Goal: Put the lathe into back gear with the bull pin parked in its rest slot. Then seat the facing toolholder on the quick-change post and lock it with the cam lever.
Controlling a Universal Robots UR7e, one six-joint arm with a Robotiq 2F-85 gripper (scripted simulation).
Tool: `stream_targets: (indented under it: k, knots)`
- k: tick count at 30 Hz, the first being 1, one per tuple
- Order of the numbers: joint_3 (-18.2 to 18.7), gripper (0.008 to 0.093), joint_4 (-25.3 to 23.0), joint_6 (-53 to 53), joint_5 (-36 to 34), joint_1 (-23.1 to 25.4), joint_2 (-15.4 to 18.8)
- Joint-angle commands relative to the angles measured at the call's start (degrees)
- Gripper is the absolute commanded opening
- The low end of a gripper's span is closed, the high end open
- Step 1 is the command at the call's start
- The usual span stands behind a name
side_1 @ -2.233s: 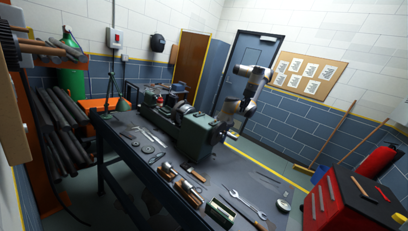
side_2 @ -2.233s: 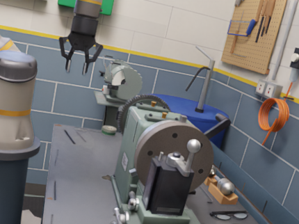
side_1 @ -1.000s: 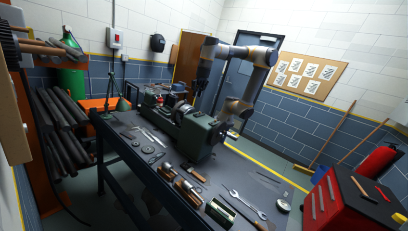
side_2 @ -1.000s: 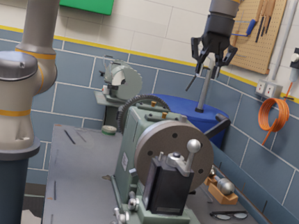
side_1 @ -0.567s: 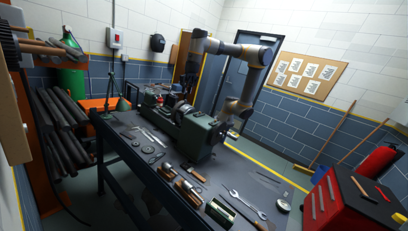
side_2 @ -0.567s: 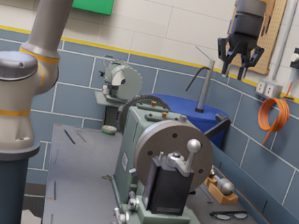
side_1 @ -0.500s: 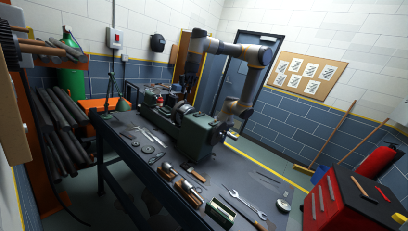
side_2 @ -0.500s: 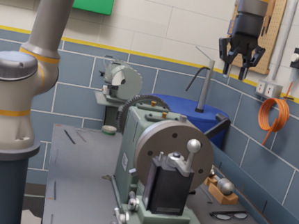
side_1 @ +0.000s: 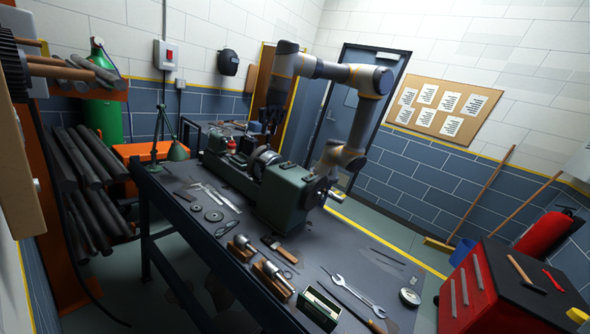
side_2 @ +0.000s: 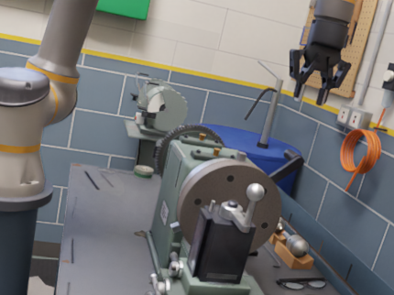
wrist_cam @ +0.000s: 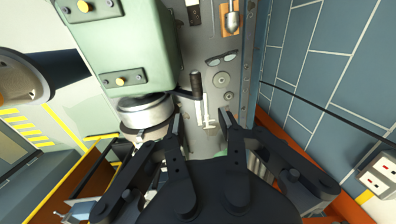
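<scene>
My gripper hangs open and empty, high above the green lathe. The headstock carries two small plates with brass pins on its top. A black lever sticks out from the headstock's side. The round chuck plate faces the carriage. On the carriage sits a black tool post under a grey cam lever with a ball knob.
Behind the lathe is a blue-tiled wall with a pegboard and sockets. On the bench lie calipers, discs, safety glasses, a wrench and centres on wooden blocks. A red toolbox stands at the right.
</scene>
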Motion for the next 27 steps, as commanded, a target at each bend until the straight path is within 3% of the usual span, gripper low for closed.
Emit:
stream_targets:
  k: [1, 5, 13, 27]
  knots:
    - [0.0, 0.0530, 0.0, 0.0, 0.0, 0.0, 0.0]
    - [1.0, 0.0530, -1.1, 0.0, 0.0, 0.0, 0.1]
    - [8.9, 0.0530, -10.5, 0.0, 0.0, 0.0, 1.6]
    - [9.7, 0.0530, -11.7, 0.0, 0.0, 0.0, 1.9]
